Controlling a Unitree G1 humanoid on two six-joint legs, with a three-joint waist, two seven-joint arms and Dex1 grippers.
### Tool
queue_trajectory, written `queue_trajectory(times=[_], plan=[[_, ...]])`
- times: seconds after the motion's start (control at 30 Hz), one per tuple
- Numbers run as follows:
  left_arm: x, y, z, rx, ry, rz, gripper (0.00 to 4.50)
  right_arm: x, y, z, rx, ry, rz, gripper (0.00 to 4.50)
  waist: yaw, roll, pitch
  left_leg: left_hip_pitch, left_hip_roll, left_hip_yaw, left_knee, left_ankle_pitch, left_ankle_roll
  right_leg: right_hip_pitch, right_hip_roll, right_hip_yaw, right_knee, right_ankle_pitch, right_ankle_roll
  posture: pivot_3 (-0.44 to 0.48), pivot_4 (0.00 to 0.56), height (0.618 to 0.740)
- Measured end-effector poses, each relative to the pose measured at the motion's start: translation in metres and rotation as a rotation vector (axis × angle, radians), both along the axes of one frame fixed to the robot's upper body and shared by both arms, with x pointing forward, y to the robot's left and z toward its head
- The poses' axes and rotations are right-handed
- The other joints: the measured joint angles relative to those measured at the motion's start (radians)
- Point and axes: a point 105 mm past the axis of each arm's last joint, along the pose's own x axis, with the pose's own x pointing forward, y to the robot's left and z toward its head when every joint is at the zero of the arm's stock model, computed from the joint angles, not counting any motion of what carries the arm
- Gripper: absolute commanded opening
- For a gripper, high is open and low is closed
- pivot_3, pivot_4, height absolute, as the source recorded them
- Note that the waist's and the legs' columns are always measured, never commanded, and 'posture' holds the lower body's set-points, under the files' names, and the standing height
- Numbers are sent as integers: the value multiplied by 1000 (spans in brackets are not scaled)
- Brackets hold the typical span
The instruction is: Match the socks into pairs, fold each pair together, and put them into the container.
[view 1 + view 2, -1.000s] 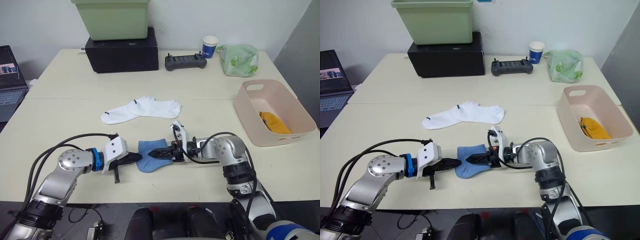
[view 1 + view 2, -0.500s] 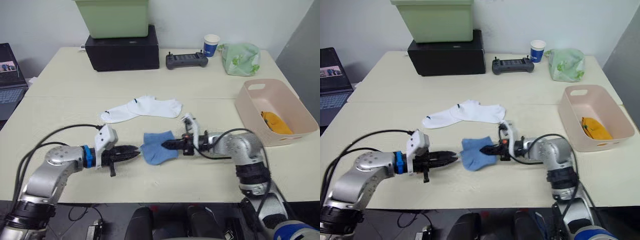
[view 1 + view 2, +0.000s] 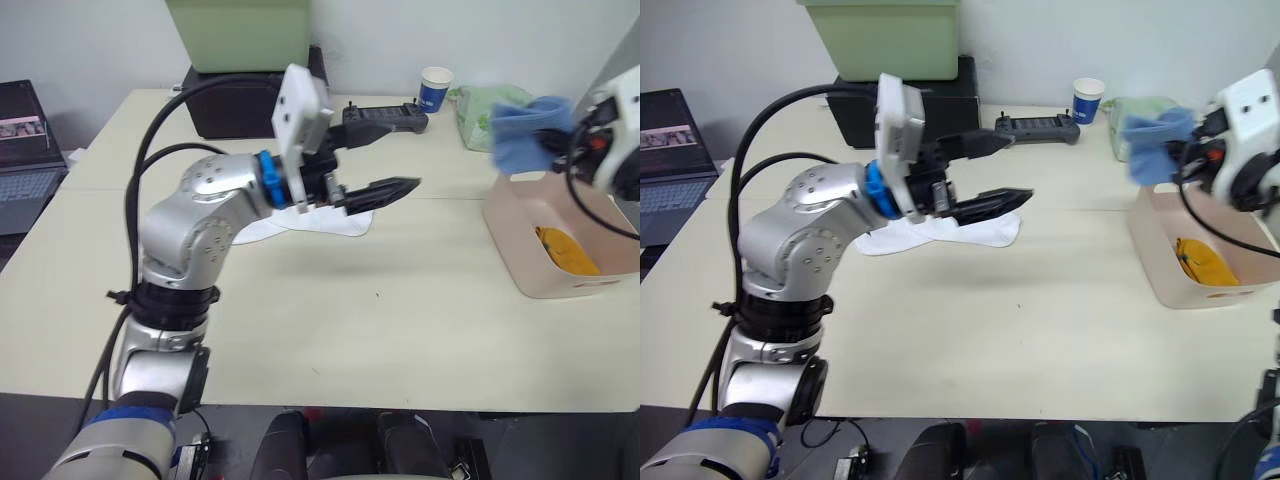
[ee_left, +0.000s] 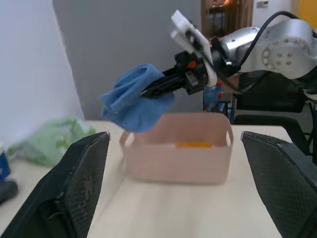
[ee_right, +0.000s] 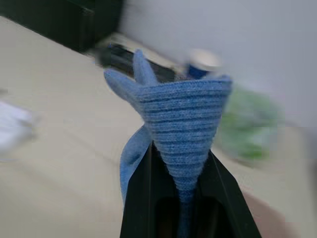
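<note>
Above the far rim of the pink container point(image 3: 520, 270), the right gripper point(image 4: 148, 91) is clamped on the folded light blue pair point(image 3: 522, 130), apparently for release beside the orange pair point(image 3: 566, 250) inside, while the left gripper point(image 3: 385, 190), fingers apart and empty, hovers over the 2 white socks point(image 3: 940, 230) remaining.

Head stereo pair looking down over table point(image 3: 400, 330), wrist cameras along fingers

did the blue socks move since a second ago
Yes. The blue socks, pinched in the right hand, left the table's near edge and now hang over the pink tub.
</note>
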Motion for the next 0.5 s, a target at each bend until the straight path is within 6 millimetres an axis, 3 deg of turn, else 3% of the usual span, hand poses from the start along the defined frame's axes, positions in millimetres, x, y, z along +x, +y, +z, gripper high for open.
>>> queue_trajectory(times=[0.1,0.33,0.4,0.5], plan=[[-5,-14,-2,21,-31,-48,4455,-1,-22,-18,-212,28,-42,0,-12,0,0,3,0,1,0,0,0,0,1,2,3,0,0,0,150,740],[-9,-31,-23,116,-57,-128,4455,8,-28,-75,-465,156,32,0,-23,3,0,7,0,2,1,1,-1,2,3,3,8,0,0,0,150,740],[-11,-31,-29,125,-45,-139,4455,7,-33,-101,-615,265,71,0,-21,3,1,7,1,2,1,1,-1,2,2,3,7,0,0,0,150,740],[-11,-28,-35,131,-29,-130,4455,2,-39,-123,-669,377,112,0,-19,4,1,6,1,3,1,2,-1,1,1,4,6,0,0,0,150,740]])
